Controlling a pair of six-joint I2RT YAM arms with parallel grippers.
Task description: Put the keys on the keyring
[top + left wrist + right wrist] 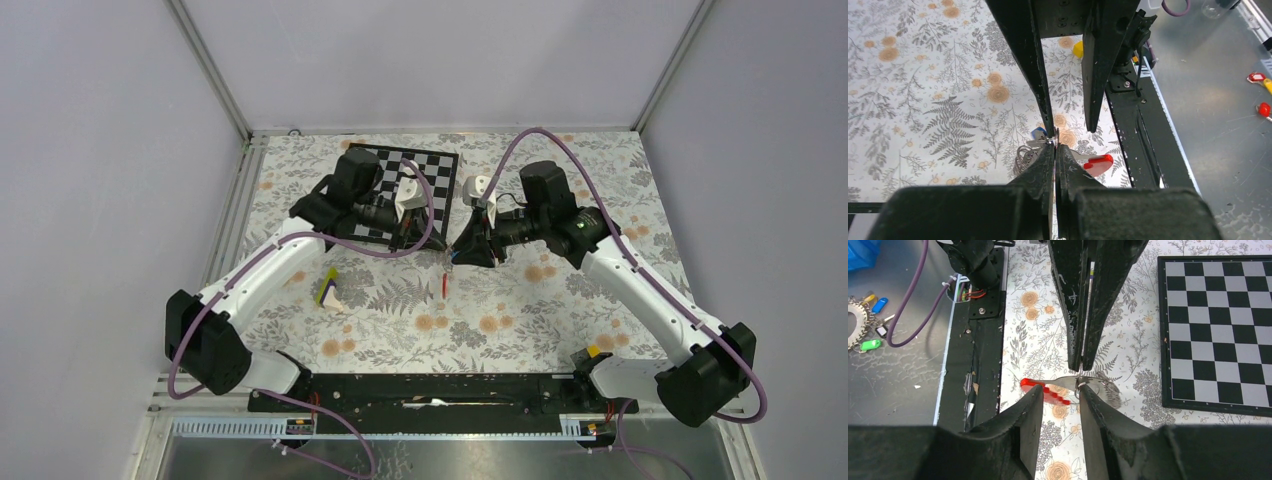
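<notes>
The keyring hangs between the two grippers above the flowered cloth, with its red part (1098, 164) and grey part (1023, 156) showing. It also shows in the right wrist view, red (1044, 389) and grey (1100, 385), and the red end dangles in the top view (443, 285). The blue tag of the keys (1038, 133) sits right at the tips; the key itself is too small to make out. My left gripper (1054, 146) (440, 247) is shut on a thin metal part of the keyring. My right gripper (1060, 389) (458, 255) is open, facing it, one finger touching the ring.
A chessboard (400, 190) (1215, 330) lies at the back. A yellow-purple-white wedge (328, 288) lies at the left. The black base rail (430, 390) (1138, 125) runs along the near edge. Spare key tags (870, 315) (1258, 80) lie on the metal tray beyond it.
</notes>
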